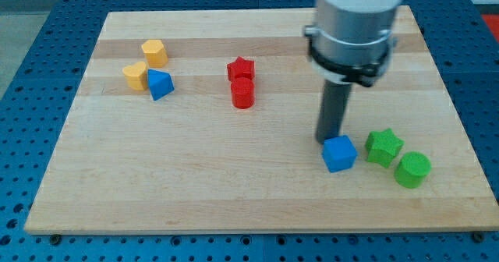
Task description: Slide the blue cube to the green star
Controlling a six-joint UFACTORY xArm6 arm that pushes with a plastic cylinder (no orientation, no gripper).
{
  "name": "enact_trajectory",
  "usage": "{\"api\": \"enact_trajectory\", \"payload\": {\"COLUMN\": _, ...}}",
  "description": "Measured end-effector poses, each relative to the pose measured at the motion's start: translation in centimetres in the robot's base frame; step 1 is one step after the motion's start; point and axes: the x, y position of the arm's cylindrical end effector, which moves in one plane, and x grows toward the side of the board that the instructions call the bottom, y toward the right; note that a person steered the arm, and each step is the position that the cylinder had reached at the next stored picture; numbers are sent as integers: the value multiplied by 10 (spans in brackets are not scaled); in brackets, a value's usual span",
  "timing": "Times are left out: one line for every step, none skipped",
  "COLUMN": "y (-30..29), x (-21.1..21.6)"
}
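The blue cube [340,154] lies on the wooden board at the view's lower right. The green star [384,147] lies just to its right, a small gap between them. My tip [327,139] stands at the cube's upper left corner, touching or nearly touching it. The rod rises from there into the grey arm body [355,24] at the view's top.
A green cylinder [412,170] sits right of and below the star. A red star [241,69] and red cylinder [243,93] sit mid-board. A yellow block [154,53], another yellow block [136,76] and a blue triangular block [160,84] cluster at upper left. The board's right edge [460,129] is near.
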Motion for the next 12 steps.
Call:
{"api": "enact_trajectory", "payload": {"y": 37, "x": 0}}
{"api": "enact_trajectory", "payload": {"y": 43, "x": 1}}
{"api": "enact_trajectory", "payload": {"y": 16, "x": -8}}
{"api": "enact_trajectory", "payload": {"y": -33, "x": 1}}
{"api": "enact_trajectory", "payload": {"y": -31, "x": 76}}
{"api": "enact_trajectory", "payload": {"y": -23, "x": 87}}
{"api": "enact_trajectory", "payload": {"y": -14, "x": 87}}
{"api": "enact_trajectory", "payload": {"y": -39, "x": 87}}
{"api": "enact_trajectory", "payload": {"y": -69, "x": 84}}
{"api": "enact_trajectory", "payload": {"y": -65, "x": 50}}
{"api": "enact_trajectory", "payload": {"y": -60, "x": 50}}
{"api": "enact_trajectory", "payload": {"y": -28, "x": 46}}
